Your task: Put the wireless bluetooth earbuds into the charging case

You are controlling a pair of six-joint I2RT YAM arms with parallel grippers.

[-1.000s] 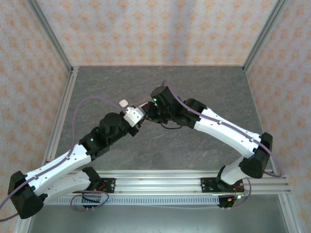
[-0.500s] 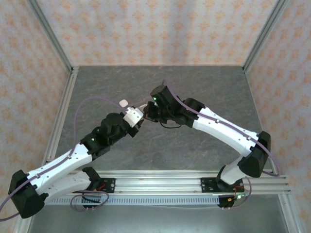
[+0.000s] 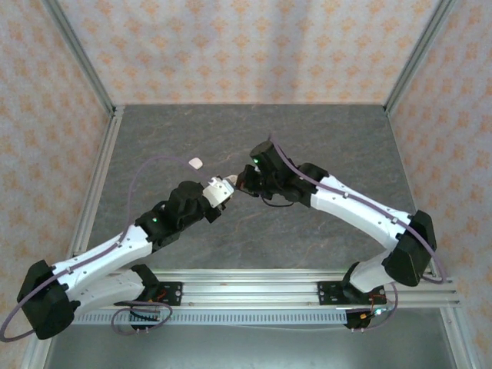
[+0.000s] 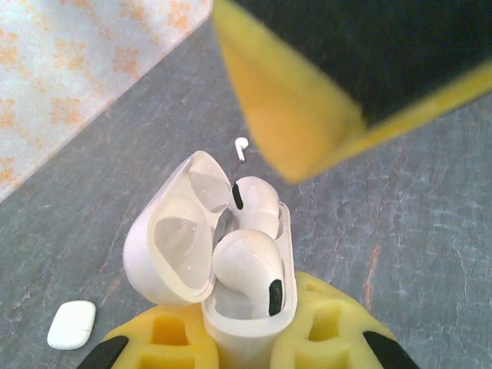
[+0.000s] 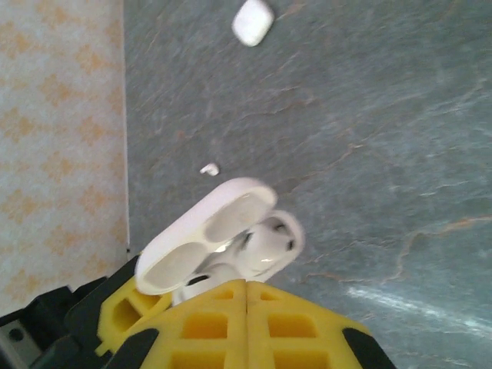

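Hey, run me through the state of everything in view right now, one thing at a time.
Charging case: lid open, held upright in the left hand.
Earbuds: two, both sitting in the open case.
Left hand: shut on the case.
Right hand: shut, empty.
Second case: closed, lying on the table.
Small white piece: loose on the table, too small to identify.
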